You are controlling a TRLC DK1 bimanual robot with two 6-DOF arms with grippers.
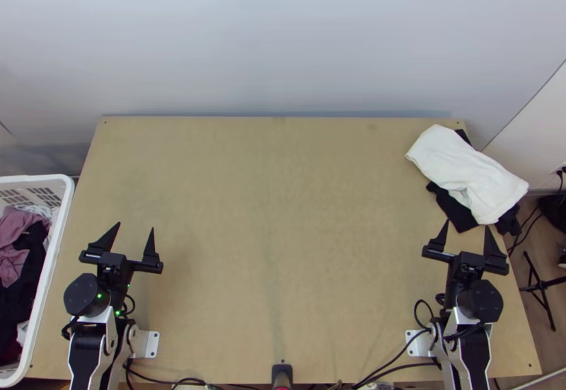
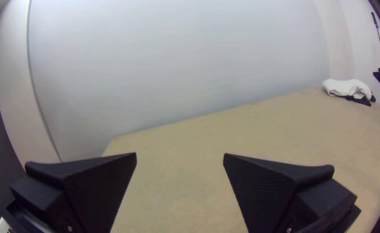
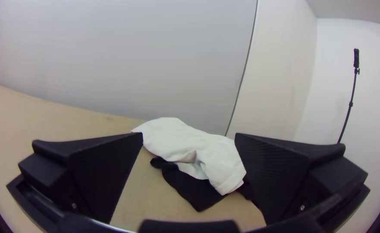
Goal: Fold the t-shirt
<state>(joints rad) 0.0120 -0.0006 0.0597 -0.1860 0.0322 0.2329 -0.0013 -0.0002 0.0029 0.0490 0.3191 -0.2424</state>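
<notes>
Both sets of jaws are held wide apart, with nothing gripped: those of the left gripper [image 1: 134, 226] are raised near the left side of the wooden surface [image 1: 283, 248], and those of the right gripper [image 1: 467, 224] near its right side, both pointed toward the wall [image 1: 283, 43]. Just beyond the right jaws, toward the far right corner, a white cloth [image 1: 463, 170] is laid loosely doubled and rumpled over a black cloth [image 1: 453, 209], by which it is touched from below; whether the white cloth is the t-shirt cannot be told from its folds. Part of the white cloth is carried past the right edge of the surface. In the right wrist view, the pair is seen ahead of the open jaws, and is touched by neither of them. Well to the left of the left jaws, alongside the surface, a white basket [image 1: 60, 227] is placed, by which a mauve garment [image 1: 10, 231] and dark clothes [image 1: 21, 284] are held. Between the two arms' bases, black cables [image 1: 396, 369] are strung along the near edge.
</notes>
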